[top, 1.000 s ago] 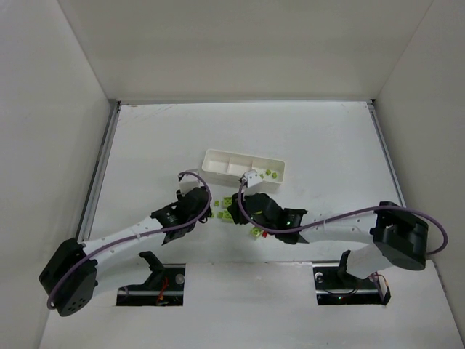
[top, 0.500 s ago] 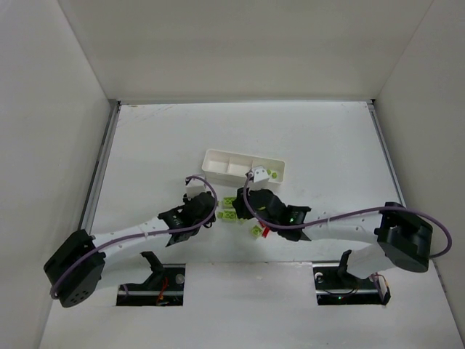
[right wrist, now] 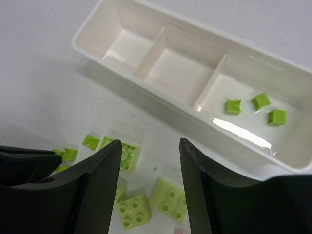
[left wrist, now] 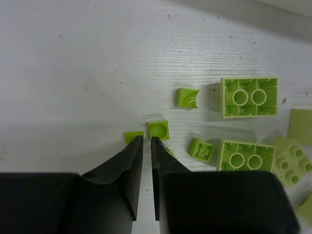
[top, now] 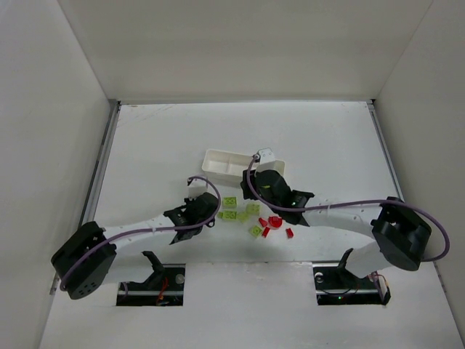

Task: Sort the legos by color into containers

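The white tray (top: 218,161) has three containers in a row; the rightmost one holds three small green legos (right wrist: 261,101). Green legos (top: 230,215) lie loose on the table in front of it, with a few red legos (top: 275,221) to their right. My left gripper (left wrist: 146,139) is shut, empty, tips on the table between two tiny green pieces (left wrist: 158,129). My right gripper (right wrist: 151,141) hangs open and empty above the table, between the tray's near wall (right wrist: 161,105) and the green bricks (right wrist: 170,197).
Larger green bricks (left wrist: 249,97) lie studs-down to the right of my left fingers. The enclosure's walls rise on the left, right and back. Both arm bases stand at the near edge of the table (top: 145,138).
My left gripper has closed, holding nothing. My right gripper has opened wider and moved back toward the tray, uncovering the red legos.
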Controlling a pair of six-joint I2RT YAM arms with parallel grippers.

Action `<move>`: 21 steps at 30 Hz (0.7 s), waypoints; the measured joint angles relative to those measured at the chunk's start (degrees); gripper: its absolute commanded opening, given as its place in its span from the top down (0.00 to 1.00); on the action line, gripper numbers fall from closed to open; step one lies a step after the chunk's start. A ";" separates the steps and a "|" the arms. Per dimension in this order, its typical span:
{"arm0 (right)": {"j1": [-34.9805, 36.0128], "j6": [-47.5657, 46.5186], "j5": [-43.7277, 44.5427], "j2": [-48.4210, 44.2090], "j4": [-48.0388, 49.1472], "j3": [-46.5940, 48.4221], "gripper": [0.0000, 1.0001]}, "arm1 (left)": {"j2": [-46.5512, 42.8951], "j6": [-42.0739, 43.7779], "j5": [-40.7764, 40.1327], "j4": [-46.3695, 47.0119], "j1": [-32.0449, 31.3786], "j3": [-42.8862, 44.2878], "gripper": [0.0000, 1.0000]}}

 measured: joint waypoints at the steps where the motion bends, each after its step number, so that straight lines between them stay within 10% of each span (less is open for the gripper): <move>1: -0.50 -0.26 -0.13 0.00 -0.02 0.00 0.43 | -0.02 0.09 -0.02 -0.07 0.15 0.00 0.91; 21: -13.00 3.80 -0.81 -15.39 4.74 -12.52 0.44 | -4.39 3.48 0.11 -4.09 0.13 16.41 0.92</move>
